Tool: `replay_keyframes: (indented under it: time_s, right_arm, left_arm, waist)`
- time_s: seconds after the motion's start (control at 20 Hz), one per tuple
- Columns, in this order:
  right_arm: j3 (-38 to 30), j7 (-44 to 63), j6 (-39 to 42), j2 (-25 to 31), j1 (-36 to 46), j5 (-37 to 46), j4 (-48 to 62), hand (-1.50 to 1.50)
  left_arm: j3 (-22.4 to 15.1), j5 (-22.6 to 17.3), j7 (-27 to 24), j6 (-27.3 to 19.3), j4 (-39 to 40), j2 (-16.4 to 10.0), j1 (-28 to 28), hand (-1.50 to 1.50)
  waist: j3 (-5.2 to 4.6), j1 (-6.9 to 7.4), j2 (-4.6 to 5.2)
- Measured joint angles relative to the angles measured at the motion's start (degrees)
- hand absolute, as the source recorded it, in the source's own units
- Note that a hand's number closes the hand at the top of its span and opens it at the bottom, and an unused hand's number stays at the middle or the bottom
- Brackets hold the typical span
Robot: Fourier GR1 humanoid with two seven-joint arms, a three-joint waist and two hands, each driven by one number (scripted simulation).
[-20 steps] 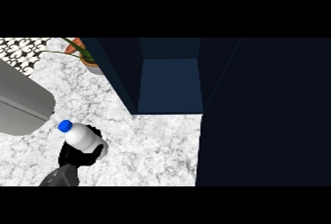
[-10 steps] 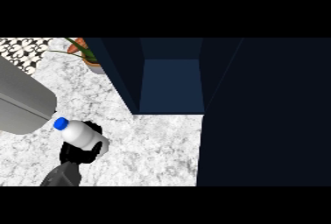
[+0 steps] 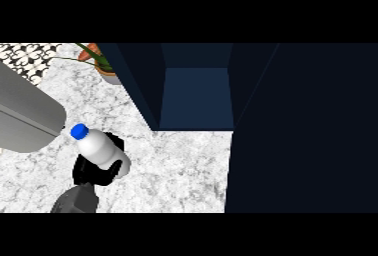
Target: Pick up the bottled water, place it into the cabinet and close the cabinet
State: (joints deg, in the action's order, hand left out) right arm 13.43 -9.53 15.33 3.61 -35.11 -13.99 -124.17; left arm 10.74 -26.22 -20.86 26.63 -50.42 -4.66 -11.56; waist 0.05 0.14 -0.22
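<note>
Holds the bottle by its body in the left hand, black fingers curled round it from behind and below (a closed grasp, not a flat push), with the blue cap free and pointing up and to the left. Makes sense for the job: keeps the neck clear and leaves the base as the end likely to be set down. Cannot tell, looking down this steeply, whether lifted off the counter or touching it.

Places the bottle over the marble to the left of the cabinet, apart from it and not yet inside. Shows the cabinet open, its blue inside in plain view, with the door swung out as a wide dark panel at the right (probably standing so to give a straight way in, and needing a push shut at the end).

Enters on a grey forearm from the lower edge. Shows no right hand.

Also includes a big grey rounded shape at the left edge, just beside the cap (cannot say what), and a plant at the back by the cabinet's left wall.

Likely calls next for a carry rightward and back toward the opening, minding that wall.
</note>
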Motion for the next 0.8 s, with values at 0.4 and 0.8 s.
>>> replay_keyframes:
  time_s: [0.4, 0.8]
  right_arm:
    - [1.98, 1.27, -1.45, -0.62, 0.48, 0.81, -0.32, -1.50]
    - [3.07, -0.20, -1.74, -1.09, 2.04, 1.38, 2.18, -1.50]
  left_arm:
    - [-8.17, -0.76, 6.79, -11.54, -17.18, 3.86, 1.55, 1.50]
    - [-18.49, -0.29, 10.46, -27.84, -24.04, 4.54, -4.52, 1.50]
  waist:
    - [-0.01, -0.17, 0.05]
    - [-0.03, -0.54, 0.13]
